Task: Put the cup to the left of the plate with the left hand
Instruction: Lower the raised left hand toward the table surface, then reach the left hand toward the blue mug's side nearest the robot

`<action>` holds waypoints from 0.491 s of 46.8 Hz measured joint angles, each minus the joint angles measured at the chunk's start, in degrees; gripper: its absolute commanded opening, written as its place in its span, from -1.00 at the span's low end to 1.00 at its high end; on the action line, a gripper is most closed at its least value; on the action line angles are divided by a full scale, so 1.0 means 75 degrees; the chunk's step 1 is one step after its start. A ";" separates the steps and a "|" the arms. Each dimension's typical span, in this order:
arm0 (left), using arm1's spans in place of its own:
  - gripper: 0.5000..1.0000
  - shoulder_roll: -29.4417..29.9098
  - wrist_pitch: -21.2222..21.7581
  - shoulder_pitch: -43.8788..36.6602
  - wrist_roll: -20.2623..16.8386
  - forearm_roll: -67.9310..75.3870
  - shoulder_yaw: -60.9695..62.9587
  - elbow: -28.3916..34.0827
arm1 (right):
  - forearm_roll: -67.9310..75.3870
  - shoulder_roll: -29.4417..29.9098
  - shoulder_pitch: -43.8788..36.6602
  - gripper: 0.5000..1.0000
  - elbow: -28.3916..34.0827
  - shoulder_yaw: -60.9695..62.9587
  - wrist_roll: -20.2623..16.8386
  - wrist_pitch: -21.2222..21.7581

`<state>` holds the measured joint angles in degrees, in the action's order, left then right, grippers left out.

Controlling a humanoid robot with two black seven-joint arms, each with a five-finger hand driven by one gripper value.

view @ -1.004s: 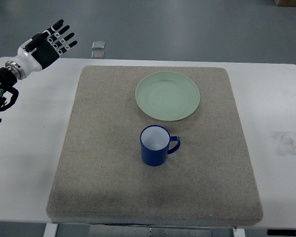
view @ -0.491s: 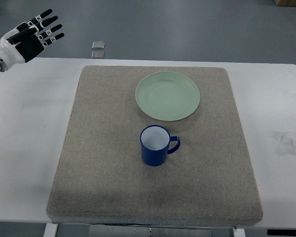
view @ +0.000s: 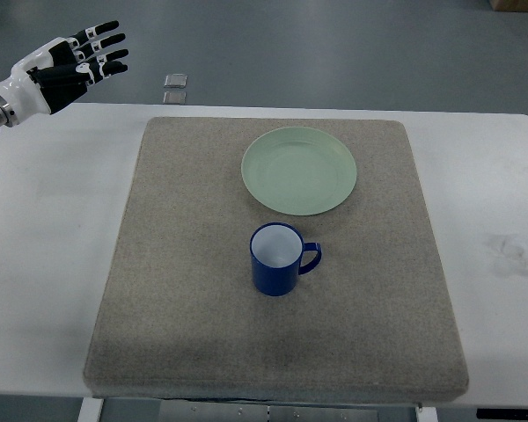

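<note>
Grey floor fills the far part of the top view, with two small square tiles [view: 174,88] lying on it just beyond the far edge of a white bench [view: 44,255]. On the bench lies a large grey felt mat [view: 185,299] that covers most of the middle of the surface. A pale green plate [view: 299,170] rests on the far half of the mat, a little right of its centre line. Near the plate, on its near side and not touching it, stands a blue cup [view: 276,258] with a white inside, upright, its handle pointing to the right. The cup sits close to the middle of the mat, not at the plate's left.

At the upper left corner the left hand [view: 66,61] comes in from the picture's left edge, white at the wrist and black along the fingers [view: 106,41]. It hangs above the far left corner of the bench and the floor beyond, well apart from the cup and the plate. Its fingers are stretched out and spread, pointing right, and hold nothing.
</note>
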<state>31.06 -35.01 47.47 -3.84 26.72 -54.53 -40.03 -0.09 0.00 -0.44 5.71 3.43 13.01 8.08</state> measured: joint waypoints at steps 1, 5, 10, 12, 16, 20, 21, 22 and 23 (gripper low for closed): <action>0.99 0.0036 0.0001 -0.0005 -0.0013 0.0013 0.0034 -0.0058 | 0.0000 0.0000 0.0000 0.73 0.0000 0.0000 0.0000 0.0000; 0.99 0.0195 0.0002 -0.0189 -0.0044 0.0030 0.0283 -0.0423 | 0.0000 0.0000 -0.0001 0.73 0.0000 0.0000 0.0000 0.0000; 0.99 0.0401 0.0002 -0.0634 -0.0053 0.0066 0.0397 -0.1173 | 0.0000 0.0000 0.0001 0.73 0.0000 0.0000 0.0001 0.0000; 0.99 0.0456 0.0002 -0.0836 -0.0053 0.0107 0.0403 -0.1451 | 0.0000 0.0000 0.0000 0.73 0.0000 0.0000 0.0002 0.0000; 0.99 0.0599 0.0002 -0.1246 -0.0053 0.0178 0.0405 -0.2002 | 0.0000 0.0000 -0.0001 0.73 0.0000 0.0000 0.0001 0.0000; 0.99 0.0698 0.0002 -0.1664 -0.0053 0.0278 0.0405 -0.2546 | 0.0000 0.0000 -0.0001 0.73 0.0000 0.0000 0.0001 0.0000; 0.99 0.0704 0.0002 -0.1753 -0.0053 0.0323 0.0409 -0.2655 | 0.0000 0.0000 0.0000 0.73 0.0000 0.0000 0.0000 0.0000; 0.99 0.0706 0.0002 -0.1844 -0.0057 0.0379 0.0409 -0.2760 | 0.0000 0.0000 -0.0001 0.73 0.0000 0.0000 0.0001 0.0000; 0.99 0.0709 0.0002 -0.1935 -0.0079 0.0463 0.0409 -0.2864 | 0.0000 0.0000 -0.0003 0.73 0.0000 0.0000 0.0001 0.0000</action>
<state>36.38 -34.99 32.96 -4.44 30.19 -51.47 -61.51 -0.09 0.00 -0.46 5.71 3.43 13.02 8.08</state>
